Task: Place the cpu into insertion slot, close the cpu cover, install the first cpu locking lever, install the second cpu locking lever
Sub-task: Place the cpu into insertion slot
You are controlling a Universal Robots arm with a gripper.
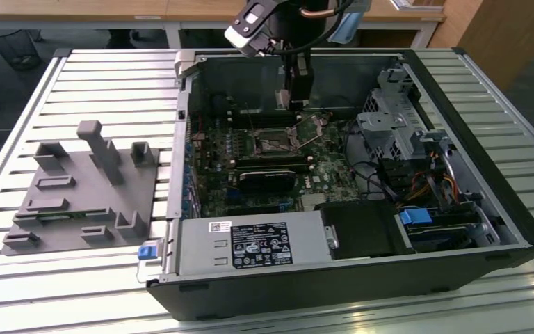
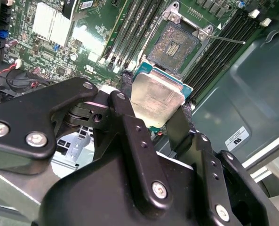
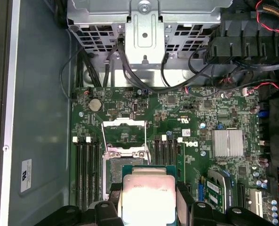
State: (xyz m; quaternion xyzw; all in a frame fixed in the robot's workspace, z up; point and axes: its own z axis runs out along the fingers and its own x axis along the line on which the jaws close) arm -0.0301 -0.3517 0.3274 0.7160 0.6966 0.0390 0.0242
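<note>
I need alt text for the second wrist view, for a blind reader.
The black gripper holds the cpu by two edges, not yet in the uncovered insertion slot on a green motherboard. Long black memory slots flank the slot.

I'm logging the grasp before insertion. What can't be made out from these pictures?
- Underside of the cpu: turned away in both wrist views.
- Part of the insertion slot: covered by the cpu in the first wrist view.
- The cpu's edge nearest the gripper: cut off by the picture edge in the first wrist view.
</note>
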